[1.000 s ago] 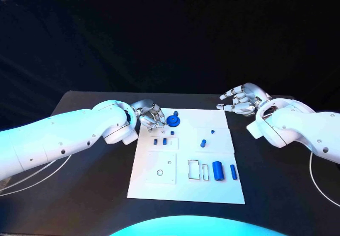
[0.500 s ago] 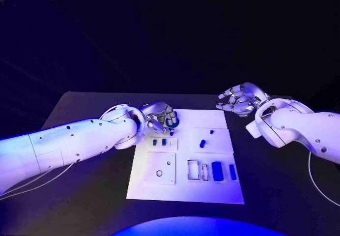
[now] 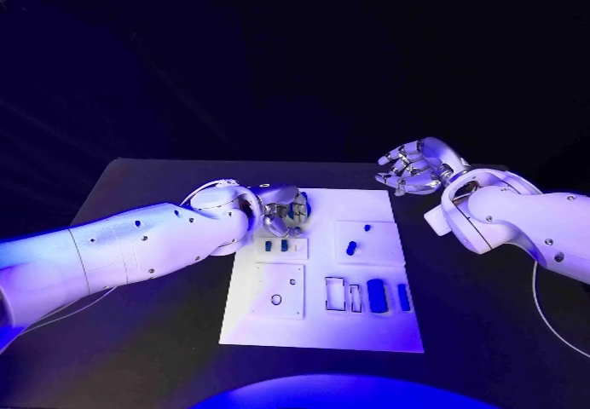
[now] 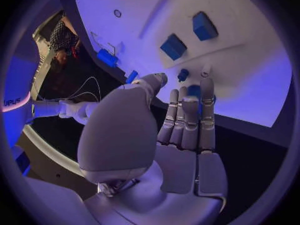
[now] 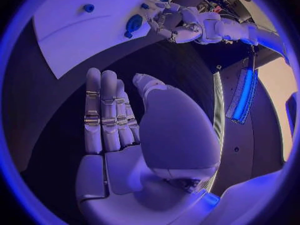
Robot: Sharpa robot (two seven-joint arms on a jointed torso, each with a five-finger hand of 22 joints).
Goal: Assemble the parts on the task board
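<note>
The white task board [image 3: 369,328] lies mid-table. My left hand [image 3: 286,213] sits over its far left corner, with its fingers held above a round blue part [image 4: 194,91] that they mostly hide. The fingers [image 4: 187,115] are partly curled and the thumb stands apart from them. The right wrist view shows that round part [image 5: 133,23] right beside my left hand [image 5: 167,19]. My right hand [image 3: 418,168] hovers off the board's far right corner, fingers spread, holding nothing. Two small blue pieces [image 3: 275,245], a blue peg [image 3: 352,248] and two blue blocks [image 3: 376,295] lie on the board.
The black table [image 3: 147,341] has free room left and right of the board. Outlined slots [image 3: 336,292] and a small ring mark [image 3: 275,299] sit in the board's near half. A cable [image 3: 553,328] trails off the right arm.
My left hand has slid right from the board's left edge to above the round blue part, now mostly covering it. The right hand has barely moved.
</note>
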